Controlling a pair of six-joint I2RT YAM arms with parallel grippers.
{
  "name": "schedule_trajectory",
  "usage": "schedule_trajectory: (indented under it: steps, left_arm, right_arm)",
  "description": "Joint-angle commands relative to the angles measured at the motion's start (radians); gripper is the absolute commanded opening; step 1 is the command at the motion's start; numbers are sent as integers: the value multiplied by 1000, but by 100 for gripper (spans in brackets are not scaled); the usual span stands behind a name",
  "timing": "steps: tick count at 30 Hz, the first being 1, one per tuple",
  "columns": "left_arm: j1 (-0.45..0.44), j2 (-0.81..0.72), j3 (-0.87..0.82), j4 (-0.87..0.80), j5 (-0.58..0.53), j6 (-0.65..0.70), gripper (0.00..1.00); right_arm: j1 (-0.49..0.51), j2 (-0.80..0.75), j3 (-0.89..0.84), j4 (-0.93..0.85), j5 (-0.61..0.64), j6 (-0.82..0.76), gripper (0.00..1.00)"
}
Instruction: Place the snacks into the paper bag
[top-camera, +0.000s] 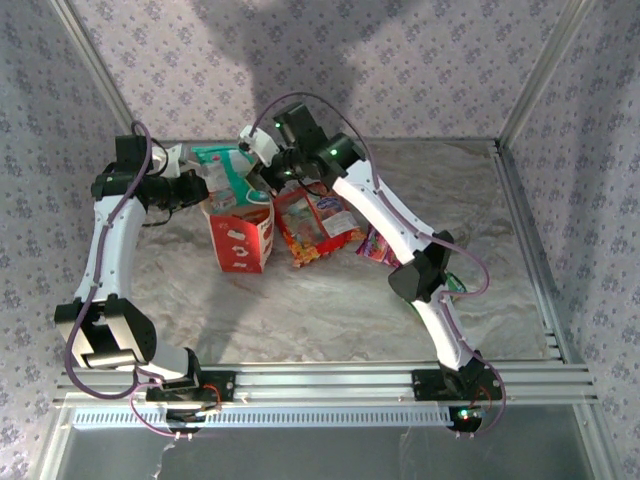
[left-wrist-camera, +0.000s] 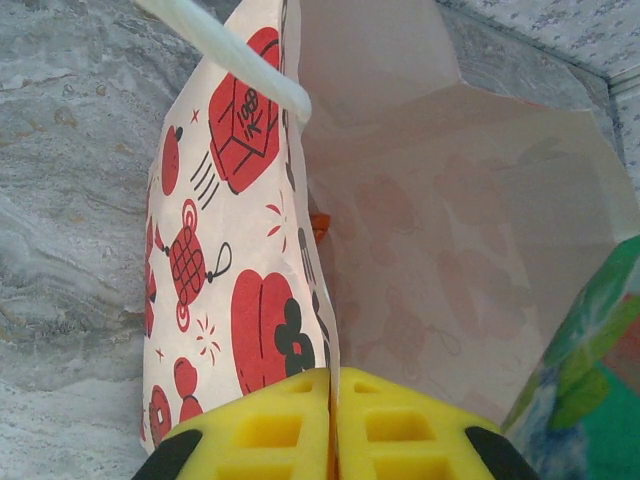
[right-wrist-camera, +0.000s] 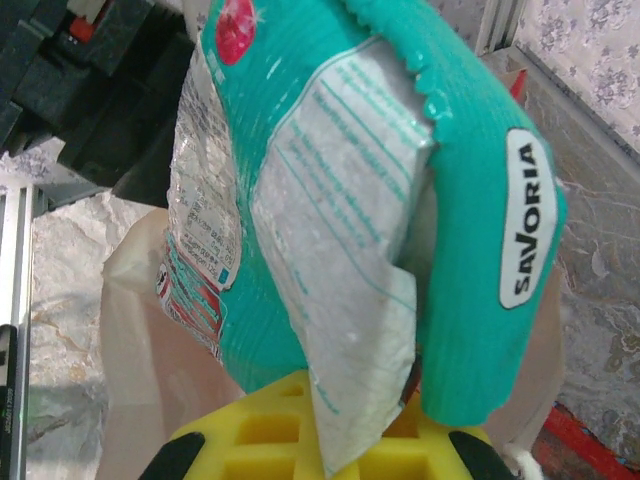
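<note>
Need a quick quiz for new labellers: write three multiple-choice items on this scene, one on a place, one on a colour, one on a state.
1. Where is the large red packet?
A. on the table beside the paper bag
B. inside the bag
C. under the bag

2. Which colour is the snack packet between the right fingers?
A. orange
B. teal
C. purple

3. What are the left fingers doing?
A. standing open
B. shut on a packet
C. shut on the bag's wall

Answers:
1 A, the top view shows it lying next to the bag on the table.
2 B, the right wrist view shows a teal wrapper.
3 C, in the left wrist view they pinch the bag's paper edge.
</note>
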Motion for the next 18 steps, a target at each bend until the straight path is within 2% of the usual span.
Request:
schedule_trajectory:
  steps: [1, 10, 13, 15, 18]
  left_arm:
    - [1, 5, 17, -25, 22, 8, 9]
    - [6, 0, 20, -31, 21, 2, 9]
    - [7, -1, 20, -35, 20, 2, 9]
    - [7, -3, 20, -37, 19, 3, 9]
    - [7, -4, 20, -38, 19, 2, 9]
  right_arm:
    - [9, -6, -14, -14, 44, -43, 0]
    - [17, -7, -35, -42, 209, -61, 4]
    - [21, -9, -38, -49, 237, -61, 17]
    - [25, -10, -38, -49, 252, -61, 33]
    - [32, -13, -37, -41, 306, -59, 45]
